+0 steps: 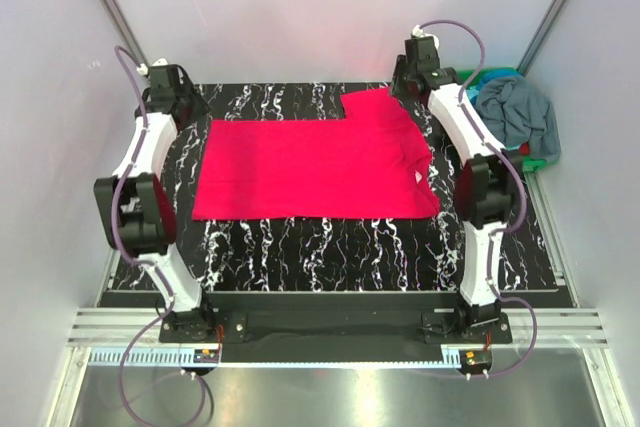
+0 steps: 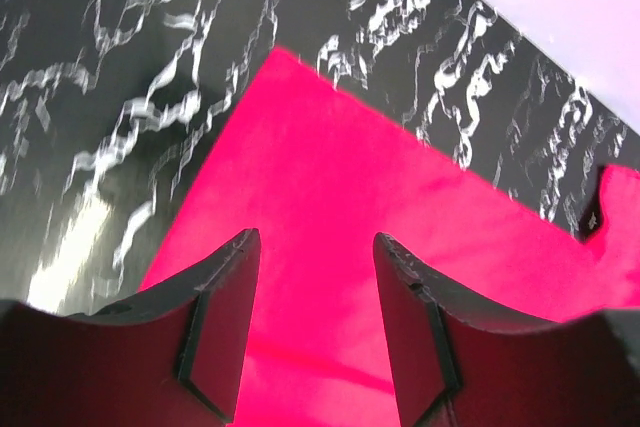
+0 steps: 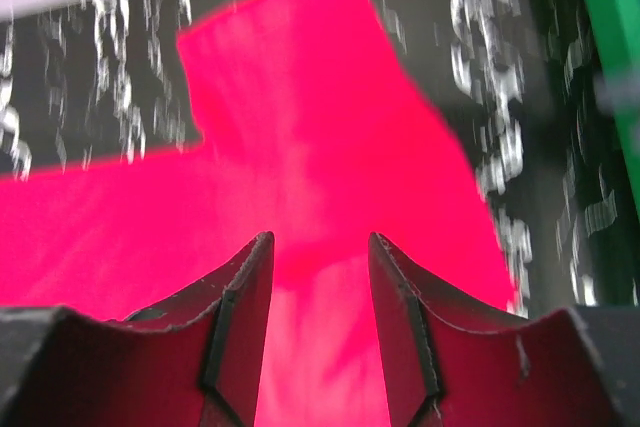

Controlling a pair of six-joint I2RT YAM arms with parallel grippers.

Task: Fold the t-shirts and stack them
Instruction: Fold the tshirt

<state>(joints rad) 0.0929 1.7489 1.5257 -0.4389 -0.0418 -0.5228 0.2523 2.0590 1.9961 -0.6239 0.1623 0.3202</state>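
Observation:
A magenta t-shirt [image 1: 310, 167] lies spread flat on the black marbled table [image 1: 330, 247], collar end to the right, one sleeve [image 1: 372, 105] sticking out toward the far edge. My left gripper [image 1: 183, 97] hovers open over the shirt's far left corner [image 2: 290, 62], nothing between its fingers [image 2: 225, 277]. My right gripper [image 1: 405, 85] hangs open by the far sleeve [image 3: 280, 57], above the cloth and empty. A grey-blue t-shirt [image 1: 515, 115] sits crumpled in the green bin [image 1: 540, 160] at the right, with a bit of teal cloth [image 1: 492, 75] behind it.
The green bin's rim [image 3: 612, 57] runs close to the right of the right gripper. White walls enclose the table on the left, back and right. Both arms' elbows [image 1: 135, 212] [image 1: 488, 187] stand beside the shirt's short ends.

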